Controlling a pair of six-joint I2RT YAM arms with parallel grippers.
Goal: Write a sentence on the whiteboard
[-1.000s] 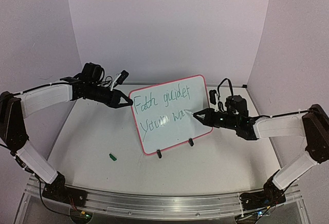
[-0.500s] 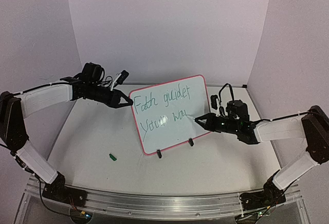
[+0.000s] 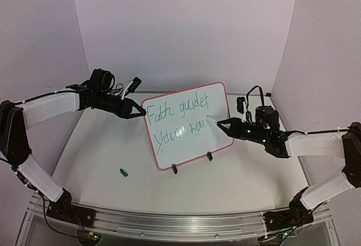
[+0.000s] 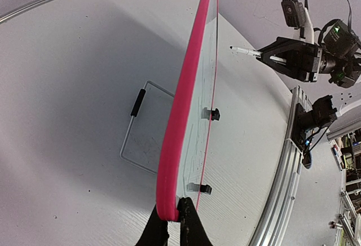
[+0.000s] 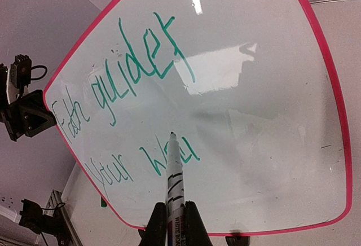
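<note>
Two green cursive lines, the sentence (image 3: 183, 109), are shown on the whiteboard (image 3: 194, 140), stood on the table (image 3: 107, 156) between the arms. Its pink rim is pinched by the left gripper (image 4: 174, 223); a marker (image 5: 174, 170) is clamped in the right gripper (image 5: 172, 220), tip held beside the second line's end.

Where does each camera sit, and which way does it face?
Top external: above, behind the bases, looking down; both arms show, left gripper and right gripper flanking the whiteboard.
Left wrist: sights along the board's pink edge; own fingertips clamp it.
Right wrist: faces the green sentence; own fingers hold the marker.
Shared: the whiteboard, everywhere.
</note>
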